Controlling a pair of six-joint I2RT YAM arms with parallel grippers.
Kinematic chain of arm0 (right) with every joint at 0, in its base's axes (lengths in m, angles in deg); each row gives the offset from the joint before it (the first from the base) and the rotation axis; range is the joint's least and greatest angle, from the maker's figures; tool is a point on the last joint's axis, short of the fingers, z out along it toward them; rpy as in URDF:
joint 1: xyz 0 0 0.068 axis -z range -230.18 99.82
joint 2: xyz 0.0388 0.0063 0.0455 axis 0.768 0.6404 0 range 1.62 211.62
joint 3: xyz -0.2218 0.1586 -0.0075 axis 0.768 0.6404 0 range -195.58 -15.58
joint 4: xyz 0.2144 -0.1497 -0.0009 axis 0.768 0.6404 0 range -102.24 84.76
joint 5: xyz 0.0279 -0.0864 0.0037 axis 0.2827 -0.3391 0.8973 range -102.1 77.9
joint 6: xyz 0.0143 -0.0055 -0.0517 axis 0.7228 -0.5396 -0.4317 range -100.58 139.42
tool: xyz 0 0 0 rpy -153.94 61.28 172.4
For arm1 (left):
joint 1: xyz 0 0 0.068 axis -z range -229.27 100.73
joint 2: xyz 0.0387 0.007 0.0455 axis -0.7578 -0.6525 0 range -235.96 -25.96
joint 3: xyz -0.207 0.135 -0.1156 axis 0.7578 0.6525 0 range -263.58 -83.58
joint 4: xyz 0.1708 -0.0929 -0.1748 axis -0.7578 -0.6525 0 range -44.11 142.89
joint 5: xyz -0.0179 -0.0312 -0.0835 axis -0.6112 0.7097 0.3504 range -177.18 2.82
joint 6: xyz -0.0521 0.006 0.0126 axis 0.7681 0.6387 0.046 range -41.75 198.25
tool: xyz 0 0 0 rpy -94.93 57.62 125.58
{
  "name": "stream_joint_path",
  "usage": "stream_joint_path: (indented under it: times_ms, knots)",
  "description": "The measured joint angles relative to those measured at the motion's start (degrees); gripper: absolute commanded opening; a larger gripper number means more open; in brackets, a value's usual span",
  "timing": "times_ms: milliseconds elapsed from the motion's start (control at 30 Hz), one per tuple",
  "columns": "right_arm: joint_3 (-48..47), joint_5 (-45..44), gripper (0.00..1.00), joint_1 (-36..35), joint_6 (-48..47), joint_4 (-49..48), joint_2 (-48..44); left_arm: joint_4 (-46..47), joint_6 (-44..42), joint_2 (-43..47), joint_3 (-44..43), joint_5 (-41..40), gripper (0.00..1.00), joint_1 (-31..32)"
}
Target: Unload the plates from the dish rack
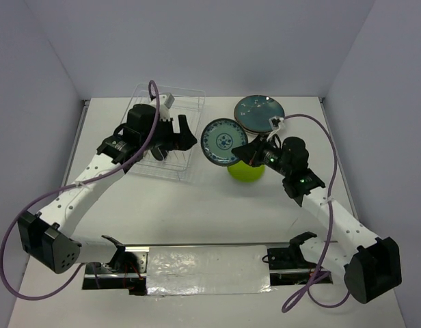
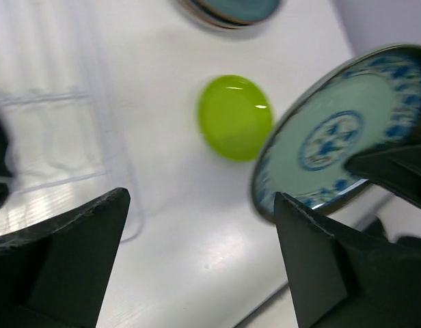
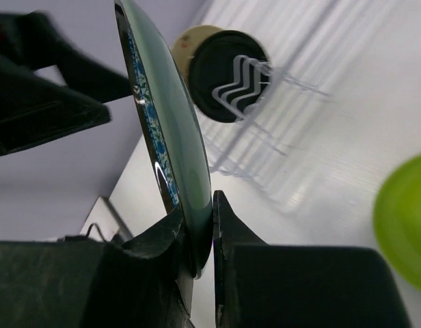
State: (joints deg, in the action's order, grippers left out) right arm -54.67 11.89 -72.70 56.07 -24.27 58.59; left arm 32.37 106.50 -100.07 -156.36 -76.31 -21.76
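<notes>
white table (image 1: 197, 212), pale walls (image 1: 197, 41). from above, the dish rack (image 1: 166, 137) sits upper left of centre, with my left gripper (image 1: 185, 133) at its right edge. my right gripper (image 1: 250, 154) holds the blue floral plate (image 1: 223, 141) on edge mid-frame. the lime green plate (image 1: 246, 172) is just below it, the dark teal plate (image 1: 258, 114) upper right.

left wrist: my left fingers are spread wide, gripping nothing.

right wrist: my right fingers pinch the floral plate's rim at lower centre. a small tan plate (image 3: 188, 44) stands in the rack near the top.

the top camera looks down from high at six o'clock over the whole table (image 1: 197, 205). close in, the left wrist view faces three o'clock, the right nine; both catch the blue-patterned plate (image 2: 327, 143).
</notes>
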Motion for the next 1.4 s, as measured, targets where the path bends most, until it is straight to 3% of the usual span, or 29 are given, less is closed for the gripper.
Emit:
stream_joint_path:
  times_ms: [233,400,633,933,1033,1133,1233,1267,1400]
  knots:
    - [-0.31,-1.05,0.02,9.84,1.14,5.88,9.55,-10.19,-1.16,-0.37,-2.34,-19.30,0.99,-0.15]
    - [-0.33,-0.55,0.04,15.37,1.05,8.07,19.41,-14.88,-2.54,-0.22,-4.83,-27.15,0.99,-0.17]
    - [-2.03,0.66,0.12,15.93,-1.36,9.84,29.27,-17.46,-3.56,0.42,-5.14,-31.06,1.00,-0.17]
    - [-2.23,-1.07,0.21,15.93,-3.17,11.10,28.59,-19.04,-4.17,-0.31,-6.49,-32.74,0.99,-0.17]
    - [-3.17,-1.88,0.31,15.93,-3.93,12.79,28.33,-19.08,-4.20,-0.68,-6.54,-32.74,0.99,-0.17]
    - [-3.98,-2.43,0.59,15.93,-4.52,13.88,28.33,-19.15,-4.26,-1.14,-6.54,-32.81,1.00,-0.17]
    - [-4.42,-3.10,0.72,15.93,-5.01,15.26,28.33,-19.23,-4.28,-1.55,-6.54,-33.22,1.00,-0.17]
    - [-4.57,-3.76,0.89,15.93,-5.20,15.98,28.33,-19.34,-4.28,-1.70,-6.54,-33.38,1.00,-0.17]
    - [-6.56,-8.48,0.94,15.26,-7.37,21.27,28.24,-20.76,-4.26,-3.21,-8.22,-34.51,1.00,-0.22]
